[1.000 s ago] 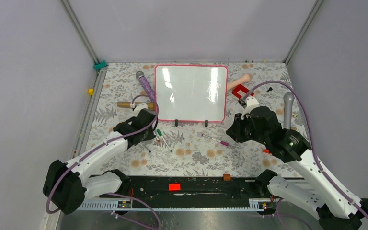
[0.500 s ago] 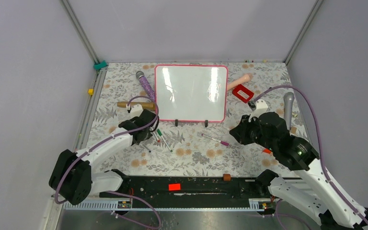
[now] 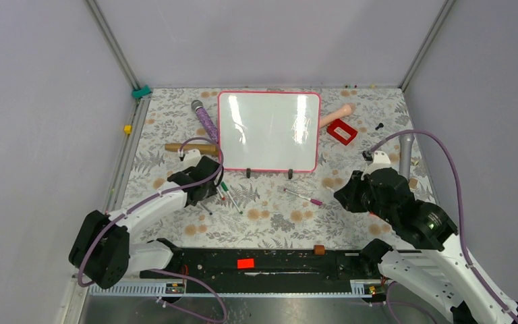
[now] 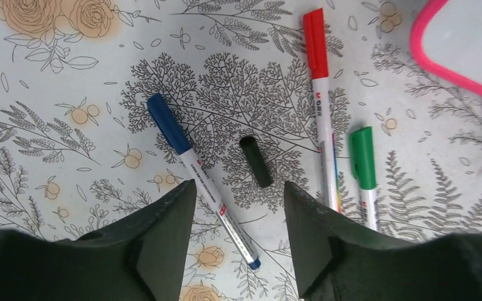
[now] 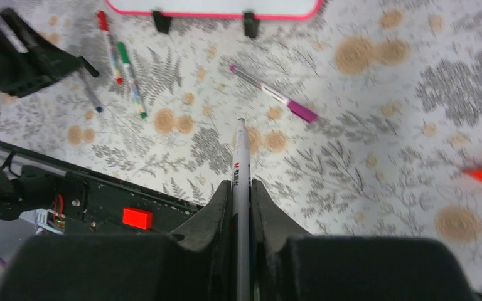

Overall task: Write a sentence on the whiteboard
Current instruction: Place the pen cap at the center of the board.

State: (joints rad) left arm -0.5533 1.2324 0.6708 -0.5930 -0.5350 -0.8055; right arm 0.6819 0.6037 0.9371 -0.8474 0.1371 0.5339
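The whiteboard [image 3: 268, 131], glossy white in a pink frame, stands at the back centre on two black feet; no sentence shows on its face. My left gripper [image 4: 238, 194] is open and low over the floral cloth. A short black cap [image 4: 255, 162] lies loose just ahead of its fingertips. The cap sits between a blue-capped marker [image 4: 198, 175] and a red-capped marker [image 4: 321, 94], with a green-capped marker [image 4: 364, 166] beside them. My right gripper [image 5: 241, 188] is shut on a white marker [image 5: 241, 150] that points forward, above the cloth to the near right of the board [image 5: 213, 14].
A purple-capped pen [image 3: 303, 196] lies in front of the board. A red frame block [image 3: 342, 131] and a pink stick [image 3: 337, 113] lie to its right. A purple-handled tool [image 3: 204, 119] and a wooden roller [image 3: 189, 147] lie to its left. A black rail [image 3: 276, 263] runs along the near edge.
My right arm has drawn back toward the near right, away from the board, still holding the marker. My left arm shifted slightly, and its jaws now stand open over the black cap.
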